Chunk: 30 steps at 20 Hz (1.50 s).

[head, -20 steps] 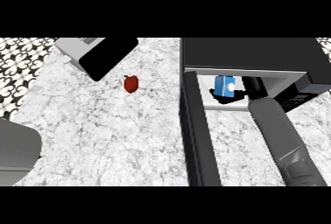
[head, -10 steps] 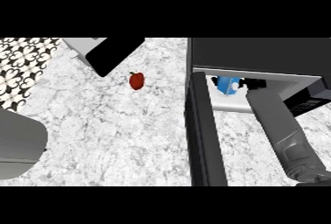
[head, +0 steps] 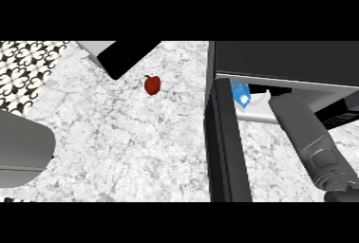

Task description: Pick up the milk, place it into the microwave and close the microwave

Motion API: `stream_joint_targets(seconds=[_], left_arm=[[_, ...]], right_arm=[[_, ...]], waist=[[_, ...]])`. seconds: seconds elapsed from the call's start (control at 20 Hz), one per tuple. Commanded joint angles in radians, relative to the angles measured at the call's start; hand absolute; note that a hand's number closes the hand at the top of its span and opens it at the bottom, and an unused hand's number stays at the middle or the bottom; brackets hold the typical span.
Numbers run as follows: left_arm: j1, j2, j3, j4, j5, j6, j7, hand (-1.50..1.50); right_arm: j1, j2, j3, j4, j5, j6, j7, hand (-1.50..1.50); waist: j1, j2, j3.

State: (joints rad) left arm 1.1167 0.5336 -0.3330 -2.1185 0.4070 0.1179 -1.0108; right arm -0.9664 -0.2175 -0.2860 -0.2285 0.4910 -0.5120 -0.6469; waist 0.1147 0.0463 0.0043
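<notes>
Since a second ago the view has swung, so the microwave (head: 280, 59) now sits closer to the right, and the right forearm (head: 308, 137) has pushed deeper, its far end lost under the microwave's top edge. The milk (head: 240, 97), a blue-and-white carton, shows just inside the microwave's opening, at the left side beside the open door (head: 224, 152), which juts out from the microwave over the marbled surface (head: 126, 142). The right robot hand itself is hidden inside the cavity; I cannot tell how far open it is or whether it has hold of the carton. The risk, as I judge it, is that withdrawing the arm drags or tips the milk, or that the door swings against a carton standing too near the opening. A red pepper (head: 152, 84) lies well left of the microwave.
</notes>
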Motion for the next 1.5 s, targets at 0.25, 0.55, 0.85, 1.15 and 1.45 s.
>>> stream_joint_targets(seconds=[0.25,0.55,0.85,1.15,1.45], left_arm=[[-0.055,0.012,-0.012,0.022,-0.038,-0.01,0.021,-1.5],[-0.05,-0.004,-0.072,-0.015,-0.085,0.011,0.048,-1.5],[-0.089,-0.039,-0.149,-0.042,-0.137,0.039,0.097,-1.5],[-0.121,-0.073,-0.257,-0.067,-0.278,0.106,0.151,-1.5],[-0.224,-0.071,-0.254,-0.082,-0.291,0.118,0.275,-1.5]], right_arm=[[-0.029,0.016,-0.018,0.071,-0.012,0.082,-0.058,-1.5],[-0.012,-0.001,-0.065,0.079,-0.068,0.236,-0.148,-1.5],[0.032,-0.007,-0.102,0.079,-0.115,0.37,-0.244,-1.5],[0.071,0.033,-0.101,0.065,-0.136,0.441,-0.267,-1.5],[0.185,0.018,-0.078,0.021,-0.147,0.564,-0.316,-1.5]], waist=[[-0.009,-0.004,0.001],[-0.027,-0.01,0.001],[-0.055,-0.021,0.0],[-0.089,-0.037,-0.002],[-0.122,-0.049,-0.004]])
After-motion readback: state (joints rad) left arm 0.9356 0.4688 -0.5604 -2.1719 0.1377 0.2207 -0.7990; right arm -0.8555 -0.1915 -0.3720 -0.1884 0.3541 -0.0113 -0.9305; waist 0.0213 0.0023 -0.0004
